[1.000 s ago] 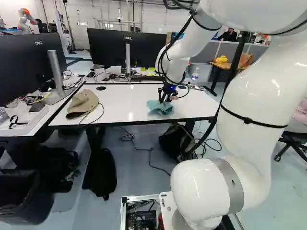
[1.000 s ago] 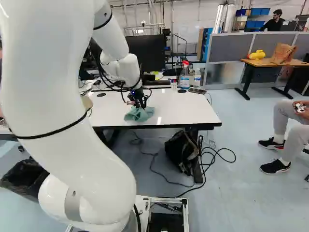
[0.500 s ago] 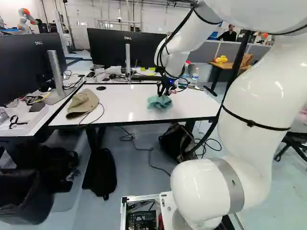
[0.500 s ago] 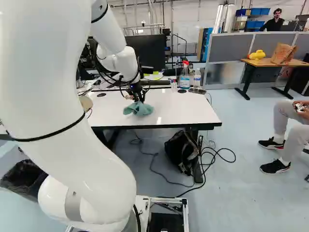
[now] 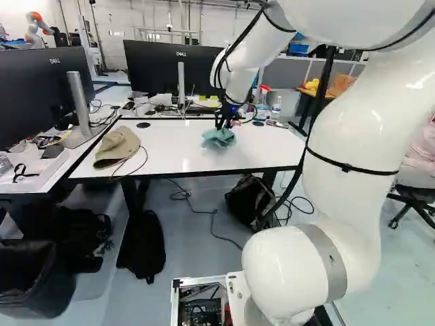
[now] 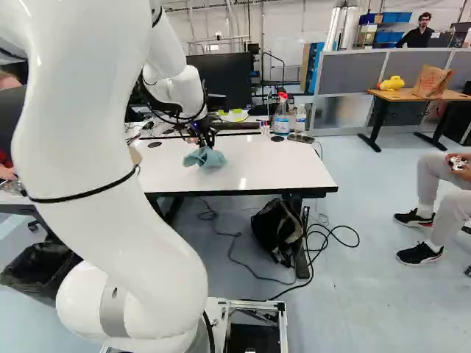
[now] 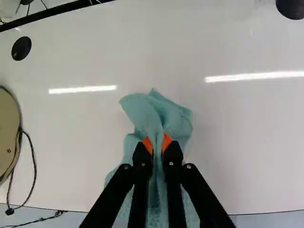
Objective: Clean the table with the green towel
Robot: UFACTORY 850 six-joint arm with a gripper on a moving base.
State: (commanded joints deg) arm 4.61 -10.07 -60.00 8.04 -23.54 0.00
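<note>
My end effector [image 7: 157, 142] was drawn narrow, pinching the green towel [image 7: 142, 111] by a bunched fold, with loose cloth spreading ahead of it and below. That grip took in only a strip, so I judged that drag might pull the towel free, or that pressing too low might scrape my tips along the white surface [image 7: 71, 123]. The towel lay rumpled around the surface's middle, and a crumpled face could have left streaks. A wide sweep to my left risked snagging the cord [image 7: 34, 173] beside the cap [image 5: 117, 146] and hauling both along. Reaching too far ahead and right could have toppled the spray bottle [image 6: 281, 118] or the clear bottle [image 6: 300, 118].
</note>
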